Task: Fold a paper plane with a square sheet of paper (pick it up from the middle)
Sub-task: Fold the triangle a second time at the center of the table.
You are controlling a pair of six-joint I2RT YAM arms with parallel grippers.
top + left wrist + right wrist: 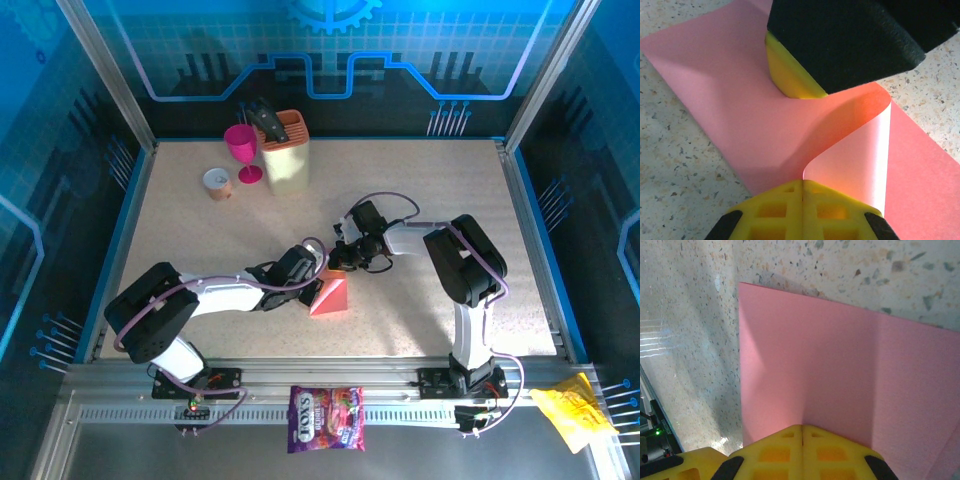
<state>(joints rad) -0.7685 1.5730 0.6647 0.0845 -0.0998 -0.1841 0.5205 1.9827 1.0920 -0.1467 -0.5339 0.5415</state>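
So the left gripper [802,186] is clenched tight on a curled-up flap of the pink square sheet of paper [725,95]. The sheet sits around the middle of the speckled desk [440,190], between both arms. The right gripper [802,432] is clamped shut too, tips against the sheet, but I can't tell if it's actually pinching any.

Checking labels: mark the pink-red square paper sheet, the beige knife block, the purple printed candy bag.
pink-red square paper sheet [331,298], top external view, middle of its visible surface.
beige knife block [287,168], top external view, front face.
purple printed candy bag [326,418], top external view, bag's centre.
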